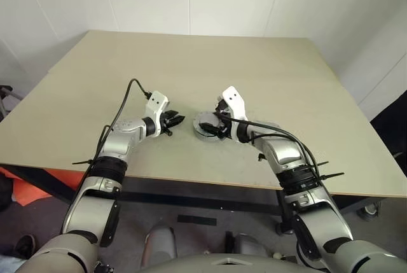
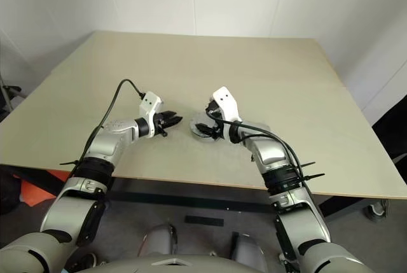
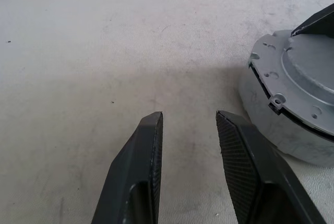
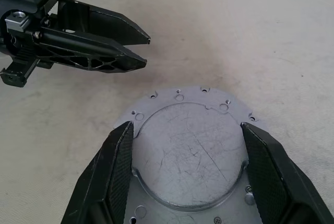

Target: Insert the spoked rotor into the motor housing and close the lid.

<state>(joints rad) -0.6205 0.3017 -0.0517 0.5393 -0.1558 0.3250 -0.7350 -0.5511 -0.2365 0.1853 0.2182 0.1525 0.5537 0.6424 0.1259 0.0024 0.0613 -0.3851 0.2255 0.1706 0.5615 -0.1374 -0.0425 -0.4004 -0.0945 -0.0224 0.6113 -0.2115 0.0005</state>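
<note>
The right gripper (image 4: 185,130) has its two black jaws spread wide, one on each side of the raised disc of the flat, scratched silver metal lid (image 4: 189,156), with the lid's drilled flange showing just beyond the tips. Whether the pads press the disc's edge or stand just off it cannot be told. That lid sits on the motor housing (image 3: 292,104), a short round grey metal cylinder resting on the beige table (image 1: 191,63).

The left gripper (image 3: 190,122) has its jaws narrowly parted and holds nothing; bare tabletop lies between them, and the housing stands just beside the outer face of one jaw without touching it.

No windings or spoked rotor can be seen, since the lid covers the housing's top. Judged from this, the rotor is probably already inside and the lid is on; what seems left is seating it fully, then letting go.
</note>
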